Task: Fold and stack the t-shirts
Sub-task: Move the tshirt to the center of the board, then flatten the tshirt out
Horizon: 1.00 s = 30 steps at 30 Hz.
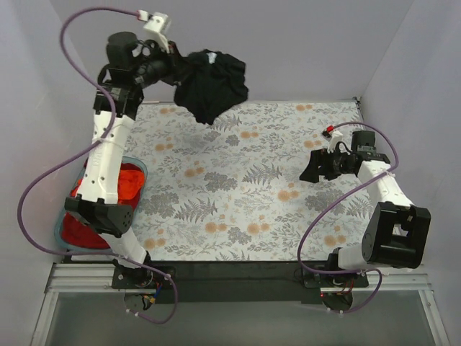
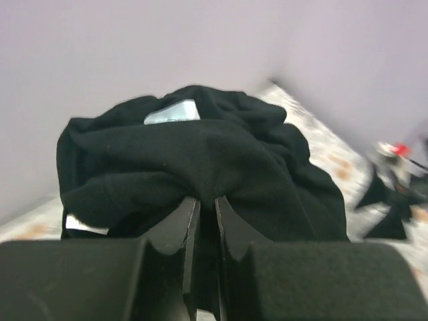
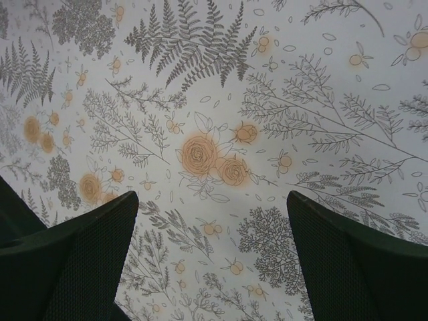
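Observation:
A bunched black t-shirt [image 1: 211, 85] hangs in the air over the far left of the table, with my left gripper [image 1: 175, 72] shut on it. In the left wrist view the black t-shirt [image 2: 200, 160] fills the middle, a fold pinched between the narrow jaws of the left gripper [image 2: 206, 200]. Orange-red t-shirts [image 1: 124, 182] lie in the teal basket [image 1: 141, 173] at the left edge, partly hidden by my left arm. My right gripper [image 1: 314, 167] hovers open over the right side of the cloth; the right gripper [image 3: 212, 197] has nothing between its fingers.
The floral-patterned tablecloth [image 1: 245, 187] covers the table. Lilac walls close in at the back and on both sides. Purple cables loop from each arm. A dark strip [image 1: 238, 272] runs along the near edge between the arm bases.

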{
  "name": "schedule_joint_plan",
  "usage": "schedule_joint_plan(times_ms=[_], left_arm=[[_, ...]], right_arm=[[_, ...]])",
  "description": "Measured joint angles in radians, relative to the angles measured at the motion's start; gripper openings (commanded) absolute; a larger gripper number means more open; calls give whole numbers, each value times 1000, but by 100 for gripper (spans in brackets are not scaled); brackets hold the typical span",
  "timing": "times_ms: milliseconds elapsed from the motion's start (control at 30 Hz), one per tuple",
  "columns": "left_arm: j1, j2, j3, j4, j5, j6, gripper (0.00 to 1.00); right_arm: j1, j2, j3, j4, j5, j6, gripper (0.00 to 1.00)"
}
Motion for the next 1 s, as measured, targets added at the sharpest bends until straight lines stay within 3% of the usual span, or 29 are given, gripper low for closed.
schedule_joint_plan(times_ms=[33,67,133,300,400,600,700,1000], left_arm=[[-60,-3,-72,46,23,-28,91],[-99,-10,-137,69,47,-48,93],[-180,-38,-374,126,111,-64,93],[-158,-155,-856,105,137,-9,94],[-151,-159,-962,65,146,58,95],[-204,-132,-993,22,147,211,95],[-241,-58,-961,30,130,236,90],[-261,347,-692,33,32,201,88]], right_arm=[[-5,0,10,-6,3,0,98],[-13,-2,22,-11,6,-3,98],[-47,-7,63,-39,8,-12,98],[-104,0,166,-109,26,-71,97],[-103,32,188,-124,39,-87,94],[-63,193,226,-133,92,-77,89],[-29,275,266,-126,143,-55,89],[-10,530,518,-98,247,10,89]])
